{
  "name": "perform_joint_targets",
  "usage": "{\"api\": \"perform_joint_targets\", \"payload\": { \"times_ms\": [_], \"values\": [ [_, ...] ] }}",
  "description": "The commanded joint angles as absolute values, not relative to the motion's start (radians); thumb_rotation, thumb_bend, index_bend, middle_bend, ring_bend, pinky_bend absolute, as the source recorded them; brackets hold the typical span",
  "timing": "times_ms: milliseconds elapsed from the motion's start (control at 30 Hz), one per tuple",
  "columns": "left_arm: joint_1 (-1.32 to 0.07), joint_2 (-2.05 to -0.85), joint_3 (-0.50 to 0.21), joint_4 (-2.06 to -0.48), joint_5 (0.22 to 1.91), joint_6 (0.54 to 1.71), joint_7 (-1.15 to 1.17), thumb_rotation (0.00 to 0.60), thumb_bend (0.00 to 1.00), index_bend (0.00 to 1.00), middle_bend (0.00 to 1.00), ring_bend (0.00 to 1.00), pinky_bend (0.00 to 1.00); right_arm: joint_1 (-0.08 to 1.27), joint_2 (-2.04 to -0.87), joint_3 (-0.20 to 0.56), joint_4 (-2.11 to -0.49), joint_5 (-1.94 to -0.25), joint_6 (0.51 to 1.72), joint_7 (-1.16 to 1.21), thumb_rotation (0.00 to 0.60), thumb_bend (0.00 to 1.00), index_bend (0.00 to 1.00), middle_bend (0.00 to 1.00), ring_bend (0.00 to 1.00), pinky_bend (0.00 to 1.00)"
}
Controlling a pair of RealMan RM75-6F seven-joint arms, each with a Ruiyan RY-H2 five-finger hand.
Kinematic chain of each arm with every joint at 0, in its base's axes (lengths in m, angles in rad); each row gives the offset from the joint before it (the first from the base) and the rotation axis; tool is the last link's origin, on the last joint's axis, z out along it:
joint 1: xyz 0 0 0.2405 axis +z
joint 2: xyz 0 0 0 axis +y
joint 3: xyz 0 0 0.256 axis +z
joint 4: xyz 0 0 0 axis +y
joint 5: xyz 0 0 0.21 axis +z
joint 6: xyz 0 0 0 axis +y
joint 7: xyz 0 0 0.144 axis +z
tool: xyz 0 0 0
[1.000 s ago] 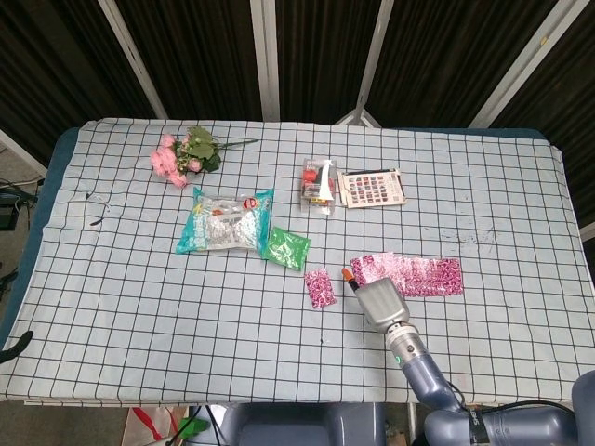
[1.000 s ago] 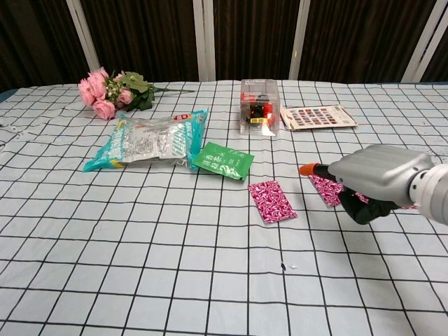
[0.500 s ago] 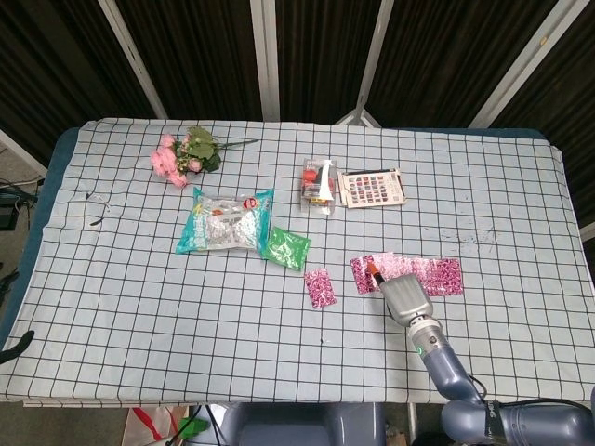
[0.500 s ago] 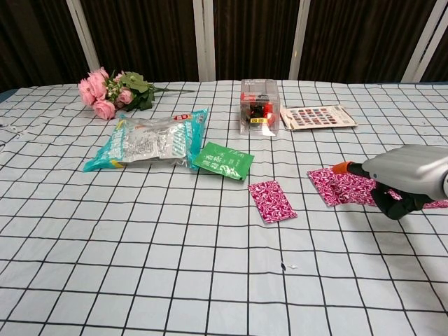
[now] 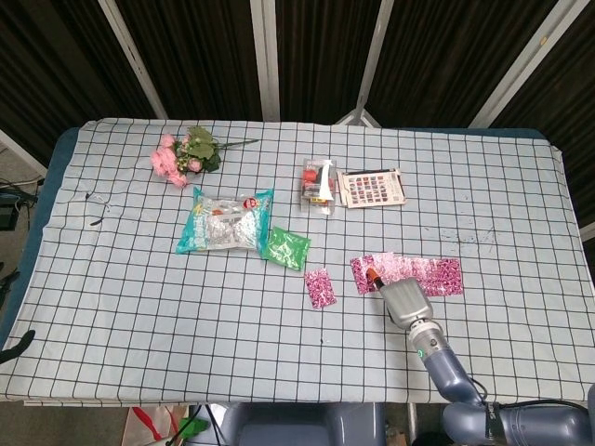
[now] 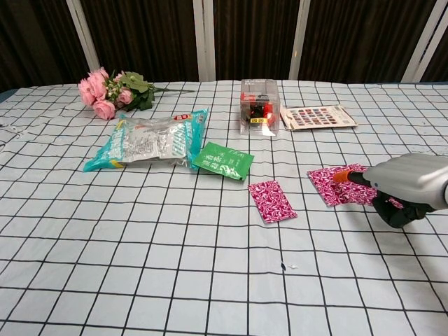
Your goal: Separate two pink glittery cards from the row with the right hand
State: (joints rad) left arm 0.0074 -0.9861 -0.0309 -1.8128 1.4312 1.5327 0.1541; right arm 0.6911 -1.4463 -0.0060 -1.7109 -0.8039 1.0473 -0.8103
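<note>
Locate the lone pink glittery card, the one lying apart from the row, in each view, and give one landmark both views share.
Head view: the lone pink card lies just below centre, left of the card row and the right hand.
Chest view: the same card sits right of centre, left of the row and the hand.
Shared landmark: the green packet, up and to its left in both.
</note>
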Motion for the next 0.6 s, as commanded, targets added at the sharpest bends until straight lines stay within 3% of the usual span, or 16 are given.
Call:
{"api": "perform_joint_targets", "payload": {
  "times_ms": [33,600],
  "values": [
    [0.007,-0.985,-0.031,-1.813,1.431,1.532,0.153,0.6,0.35,0.15,0.0,0.0,0.09,0.69,-1.45,-0.01,-1.707,-0.804,1.048,-0.809,0.6,0.82,0.04,0.82,0.85,0.64],
    [0.007,-0.984,-0.031,-1.812,1.43,1.532,0.149,0.6,0.35,0.15,0.0,0.0,0.09,0.685,-1.465,-0.036,-1.714,-0.815,1.06,-0.816,0.6,0.82,0.04,0.82,0.85,0.64]
  ]
}}
